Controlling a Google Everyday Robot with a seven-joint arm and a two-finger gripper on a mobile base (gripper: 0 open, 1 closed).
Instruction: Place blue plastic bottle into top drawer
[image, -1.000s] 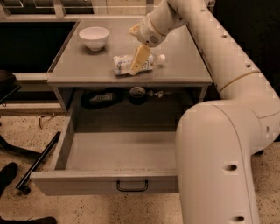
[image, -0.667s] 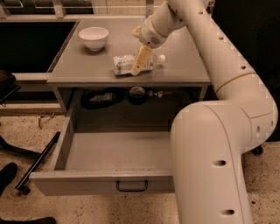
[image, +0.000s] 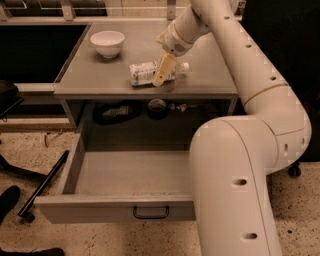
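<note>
The blue plastic bottle (image: 145, 73) lies on its side on the grey cabinet top (image: 100, 75), white cap to the right. My gripper (image: 165, 69) reaches down from the upper right and sits right at the bottle's middle, partly covering it. The top drawer (image: 130, 172) is pulled wide open below the cabinet top. Its inside is bare except at the back, and its front panel carries a small black handle (image: 150, 213).
A white bowl (image: 107, 43) stands at the back left of the cabinet top. Dark items (image: 116, 111) lie in the back of the drawer. My arm's large lower segment (image: 235, 190) hangs over the drawer's right side. A black chair leg (image: 42, 184) lies on the floor at left.
My gripper has shifted only slightly at the bottle. My arm's lower segment has moved a little to the left. The bottle lies in the same place.
</note>
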